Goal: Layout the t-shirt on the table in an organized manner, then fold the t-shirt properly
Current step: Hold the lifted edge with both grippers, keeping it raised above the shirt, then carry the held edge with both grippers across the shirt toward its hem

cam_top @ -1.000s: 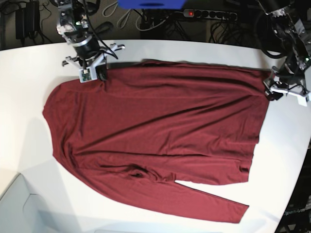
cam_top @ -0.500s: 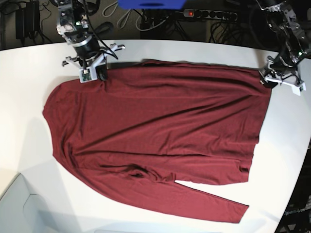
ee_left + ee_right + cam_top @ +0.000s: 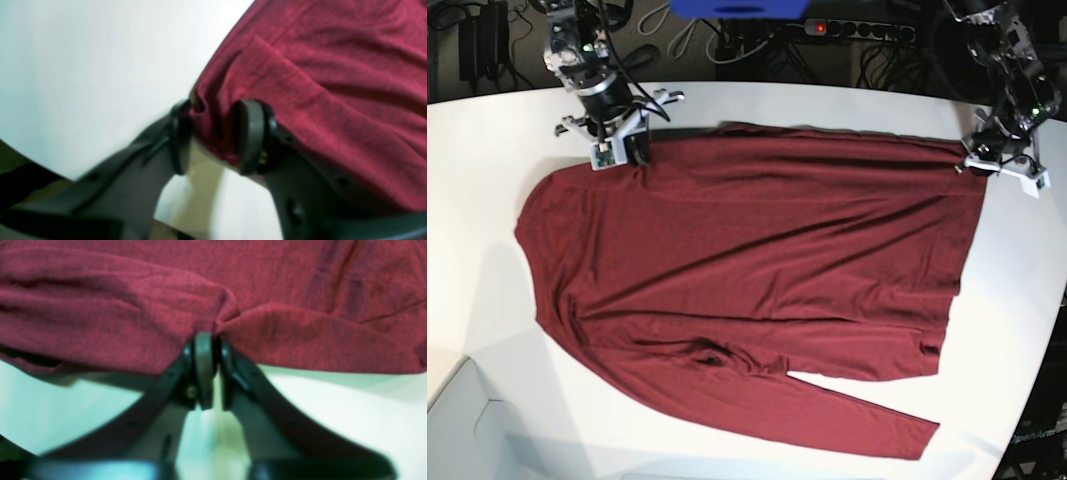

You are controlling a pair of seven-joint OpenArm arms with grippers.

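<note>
Plainly, the t-shirt (image 3: 747, 280) lies spread across the middle of the table (image 3: 487, 150), one sleeve trailing toward five o'clock. The right gripper (image 3: 208, 370) sits at its ten o'clock corner, jaws nearly together with a small bunch of hem pinched at their tips. The left gripper (image 3: 213, 136), at the two o'clock corner, stands moderately apart with a fold of cloth between its pads (image 3: 248, 133), not clearly clamped. That thin fabric could slip out if the arms pull unevenly, skewing the layout.
</note>
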